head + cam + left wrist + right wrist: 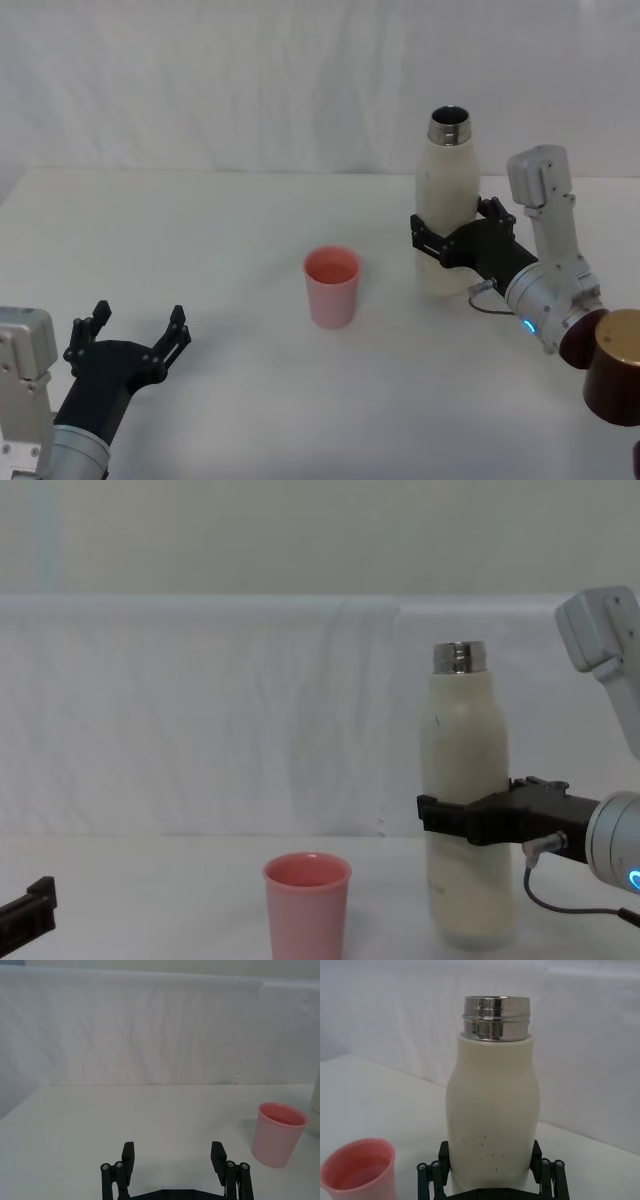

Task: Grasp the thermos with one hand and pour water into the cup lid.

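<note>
Right gripper is clamped around the upright thermos, cup lid just to its left; left gripper sits spread wide.

Surface: white, flat, no marks or clutter noted. White cloth backdrop hangs behind its far edge, lightly wrinkled, with a vertical seam visible toward the right side. Above the cloth, a plain pale wall. Lighting even; faint shadows on the surface.
</note>
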You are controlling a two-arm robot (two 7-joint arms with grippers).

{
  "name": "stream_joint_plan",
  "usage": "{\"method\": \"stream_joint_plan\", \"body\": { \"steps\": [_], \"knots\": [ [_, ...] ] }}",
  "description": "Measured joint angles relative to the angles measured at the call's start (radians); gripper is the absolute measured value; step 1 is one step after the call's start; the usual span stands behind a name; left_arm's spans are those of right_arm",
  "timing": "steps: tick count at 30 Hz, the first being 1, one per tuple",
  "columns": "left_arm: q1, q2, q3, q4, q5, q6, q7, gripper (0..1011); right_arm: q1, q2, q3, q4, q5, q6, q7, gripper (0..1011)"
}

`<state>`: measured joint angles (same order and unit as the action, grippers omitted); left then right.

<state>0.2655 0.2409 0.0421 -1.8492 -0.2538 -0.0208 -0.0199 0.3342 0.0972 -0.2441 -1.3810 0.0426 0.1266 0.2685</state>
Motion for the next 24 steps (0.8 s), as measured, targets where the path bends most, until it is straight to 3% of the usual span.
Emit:
{"method": "stream_joint_plan", "body": {
  "steps": [9, 24],
  "knots": [
    [0.000, 0.000, 0.000, 0.000, 0.000, 0.000, 0.000, 1001, 0.000, -0.001, -0.002, 0.017, 0.052, 0.003, 0.005, 951],
    [0.000, 0.000, 0.000, 0.000, 0.000, 0.000, 0.000, 1001, 0.006, 0.020, -0.031, 0.024, 0.069, -0.001, -0.014, 951]
  ]
}}
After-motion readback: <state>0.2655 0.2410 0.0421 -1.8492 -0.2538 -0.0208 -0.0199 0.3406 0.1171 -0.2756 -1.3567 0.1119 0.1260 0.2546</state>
